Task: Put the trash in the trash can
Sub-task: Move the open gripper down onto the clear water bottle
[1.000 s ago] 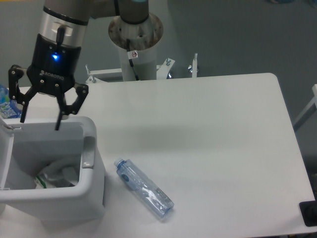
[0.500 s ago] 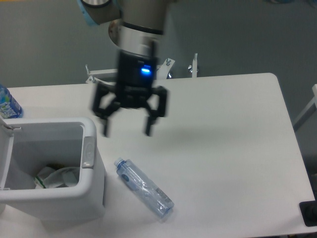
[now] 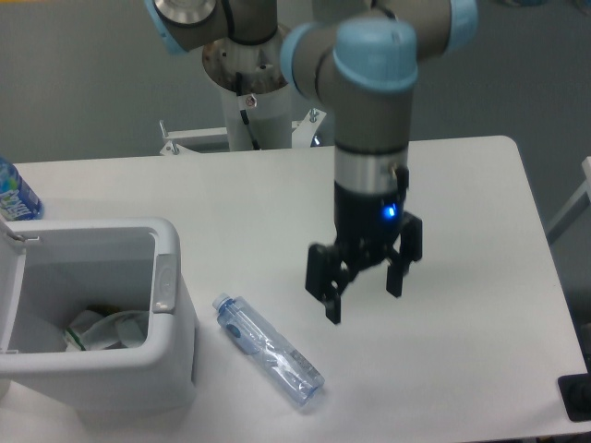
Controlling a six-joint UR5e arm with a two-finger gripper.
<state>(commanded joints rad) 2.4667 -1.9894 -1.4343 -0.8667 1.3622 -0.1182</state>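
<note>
The crumpled white wrapper (image 3: 106,329) lies at the bottom of the white trash can (image 3: 166,360), which stands at the table's front left. A slim clear bottle (image 3: 268,349) with a blue cap lies on its side on the table, just right of the can. My gripper (image 3: 363,301) hangs open and empty over the table, above and to the right of the bottle, fingers pointing down and apart from it.
A blue bottle with a printed label (image 3: 15,194) stands at the far left edge behind the can. The arm's pedestal (image 3: 251,92) rises behind the white table (image 3: 462,231). A dark object (image 3: 576,397) sits at the front right corner.
The gripper has swung from above the trash can rightward across the table and turned, now hovering right of the bottle. The bottle has not moved; the wrapper has shifted in the can.
</note>
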